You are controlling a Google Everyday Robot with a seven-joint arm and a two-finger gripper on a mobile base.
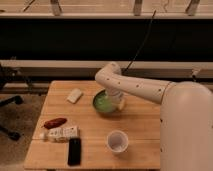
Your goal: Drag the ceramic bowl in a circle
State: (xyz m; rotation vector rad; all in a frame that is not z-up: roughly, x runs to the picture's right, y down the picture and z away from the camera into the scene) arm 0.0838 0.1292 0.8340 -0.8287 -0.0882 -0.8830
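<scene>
**Ceramic bowl near table centre, arm over its right rim**

Ceramic bowl: round, shallow, green, glossy paler inside. Held just above the wooden table, toward the back, about mid-width. Nothing can be made out inside it.

Gripper: at the bowl's right rim, reaching down from the white arm that bends in from the right. Cannot tell how the claw stands.

White cup: upright, in front of the bowl and slightly right, well apart from it. Interior looks pale; no contents can be made out.

Other items, left half of table:
- pale flat block, back left, near the bowl's left side but not touching
- red oblong item, front left
- white bottle lying on its side, just in front of the red item; dark marks on it, not readable
- black flat slab, near the front edge, just in front of the bottle

No readable brand or writing anywhere.
</scene>
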